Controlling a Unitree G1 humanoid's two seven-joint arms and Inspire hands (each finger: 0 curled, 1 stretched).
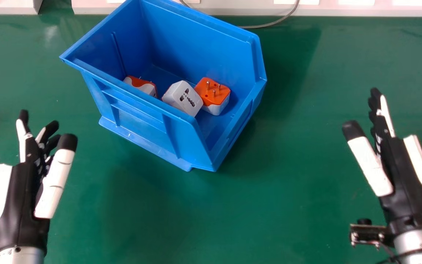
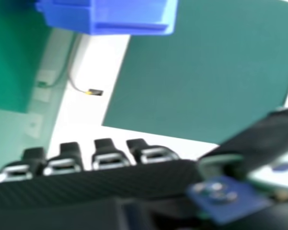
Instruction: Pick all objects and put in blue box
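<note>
Bright light falls on the green tabletop [image 1: 233, 220], leaving pale glare beyond the left hand [image 1: 20, 205]. Inward of the right hand [image 1: 403, 172], the blue box [image 1: 141, 121] casts a soft-edged shadow.

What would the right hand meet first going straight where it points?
Probably the pale strip beyond the green table; in the head view the right hand would likely pass right of the blue box. Its height is unclear.
</note>
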